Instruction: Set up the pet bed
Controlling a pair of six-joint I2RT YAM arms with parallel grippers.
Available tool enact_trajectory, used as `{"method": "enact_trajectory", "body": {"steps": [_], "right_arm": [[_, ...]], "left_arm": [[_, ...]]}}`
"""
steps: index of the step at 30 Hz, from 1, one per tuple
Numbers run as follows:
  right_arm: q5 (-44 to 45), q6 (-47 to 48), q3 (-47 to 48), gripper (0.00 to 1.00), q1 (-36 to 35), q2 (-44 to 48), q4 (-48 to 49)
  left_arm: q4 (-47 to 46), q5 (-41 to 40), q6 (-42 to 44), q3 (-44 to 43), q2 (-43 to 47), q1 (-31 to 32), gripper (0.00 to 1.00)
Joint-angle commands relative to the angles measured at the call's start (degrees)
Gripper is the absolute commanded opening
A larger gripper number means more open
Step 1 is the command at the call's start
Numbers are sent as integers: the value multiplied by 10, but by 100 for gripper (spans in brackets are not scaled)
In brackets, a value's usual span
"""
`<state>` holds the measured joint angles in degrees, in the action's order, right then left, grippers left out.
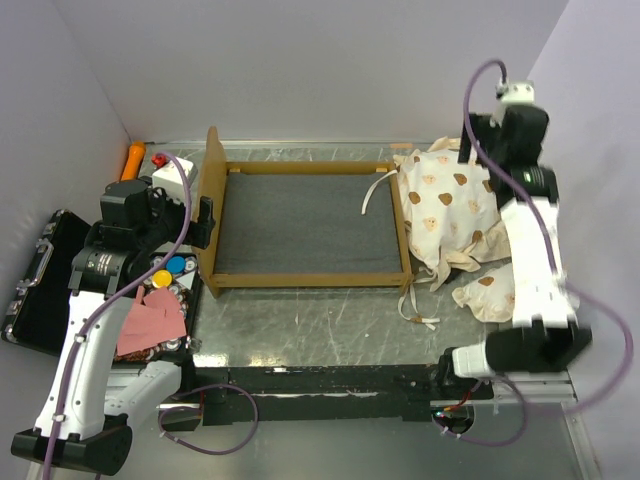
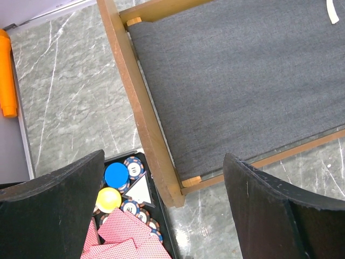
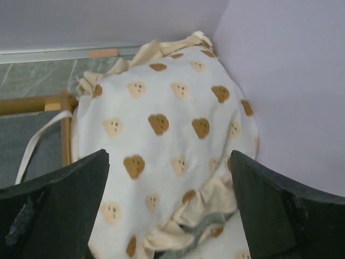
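The pet bed frame [image 1: 305, 225] lies flat mid-table, light wood around a bare grey base [image 2: 232, 81], with its headboard [image 1: 212, 200] on the left. The bear-print mattress [image 1: 445, 205] sits crumpled against the frame's right end, partly over the rail, and the matching pillow [image 1: 490, 290] lies just in front of it. My left gripper [image 2: 164, 210] hangs open over the frame's near-left corner, holding nothing. High at the back right, my right gripper [image 3: 170, 205] is open above the mattress [image 3: 161, 124], with nothing between its fingers.
An open black case [image 1: 40, 280] lies at the left edge. Beside the headboard is a black tray [image 2: 161, 226] of poker chips and red cards [image 1: 150, 315]. An orange object [image 1: 132, 160] is at the back left. Lilac walls enclose the table.
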<state>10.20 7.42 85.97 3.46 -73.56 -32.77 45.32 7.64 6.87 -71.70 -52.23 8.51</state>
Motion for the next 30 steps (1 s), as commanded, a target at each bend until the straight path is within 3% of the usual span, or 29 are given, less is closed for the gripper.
{"method": "enact_trajectory", "body": {"steps": [1, 9, 11, 12, 16, 17, 24, 30], "right_arm": [[-40, 18, 97, 99, 11, -196, -107], [-98, 15, 88, 99, 21, -344, -79], [-121, 10, 61, 93, 21, -359, -63], [-132, 9, 54, 81, 21, -360, -55], [-143, -19, 7, 6, 21, -315, -7], [-137, -28, 3, 0, 21, -286, 0], [-46, -100, -32, 0, 8, -57, 99], [29, -90, -54, 0, -81, 97, 185]], "left_arm": [[1, -11, 6, -27, 11, 1, 95], [-1, -4, 8, -27, 8, 1, 95], [-3, -5, 7, -24, 8, 1, 95], [-2, -5, 7, -22, 7, 1, 95], [-1, -5, 9, -21, 7, 1, 95], [-2, -5, 9, -21, 8, 1, 95], [0, -2, 7, -19, 18, 1, 95], [-1, 4, 7, -25, 24, 1, 95]]}}
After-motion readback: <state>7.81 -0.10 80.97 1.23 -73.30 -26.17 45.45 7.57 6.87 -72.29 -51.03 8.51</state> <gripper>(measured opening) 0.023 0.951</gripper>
